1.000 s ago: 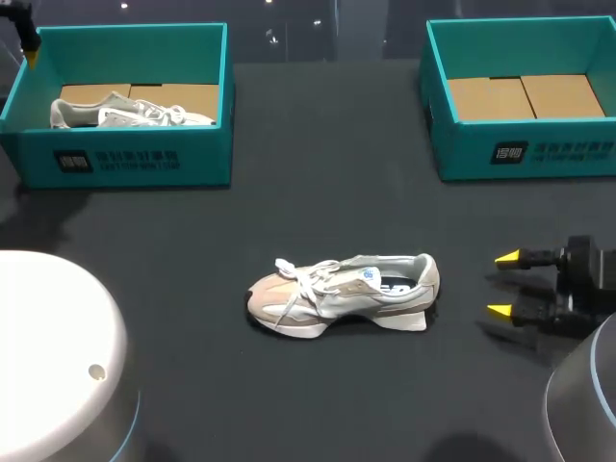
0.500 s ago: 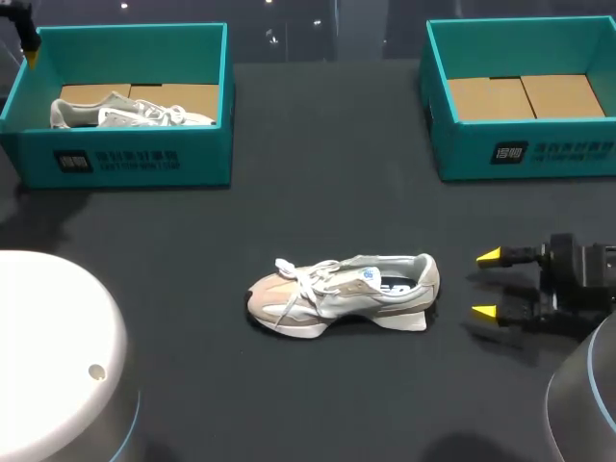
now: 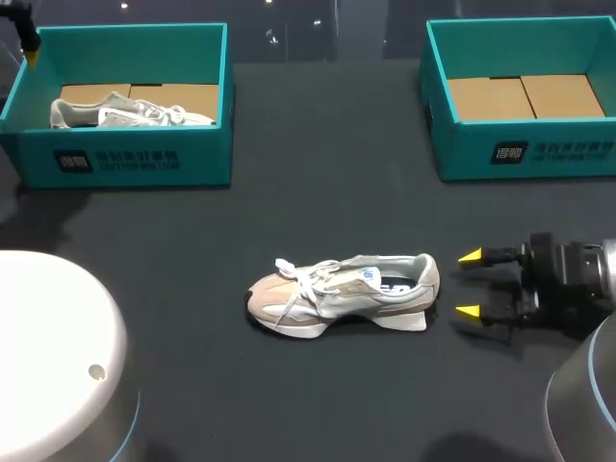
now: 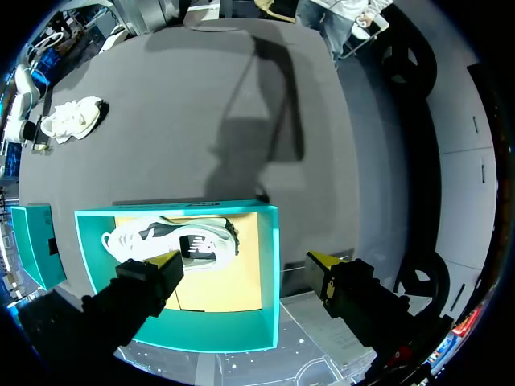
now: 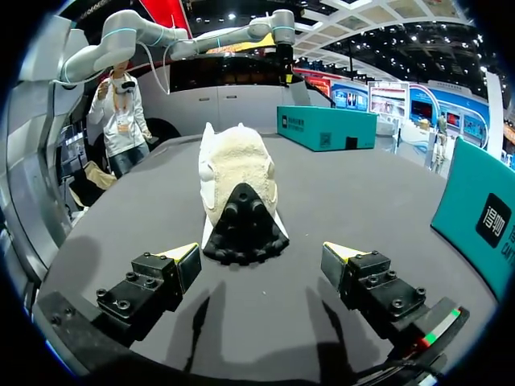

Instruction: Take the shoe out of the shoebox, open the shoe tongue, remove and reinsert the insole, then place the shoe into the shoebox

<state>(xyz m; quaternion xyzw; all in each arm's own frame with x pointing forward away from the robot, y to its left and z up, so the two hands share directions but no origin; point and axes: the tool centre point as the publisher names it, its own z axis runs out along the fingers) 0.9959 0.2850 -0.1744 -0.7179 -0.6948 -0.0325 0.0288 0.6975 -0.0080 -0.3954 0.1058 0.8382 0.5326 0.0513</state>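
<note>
Now closing in: right fingers [image 3: 472, 257] spread wide, holding nothing, nearly at the heel of the shoe [image 3: 337, 294].
Over the last second they've slid in low over the tabletop [image 3: 318, 192], and the tips now sit just short of the heel, no contact. The shoe hasn't moved: on its sole mid-tabletop, heel toward them, already out of either shoebox. Left fingers [image 4: 165, 265] are unchanged, parted and holding nothing above the left shoebox [image 3: 125, 29], which holds a second shoe. Looks like the approach for a heel grip; tongue and insole steps are probably all still ahead.
</note>
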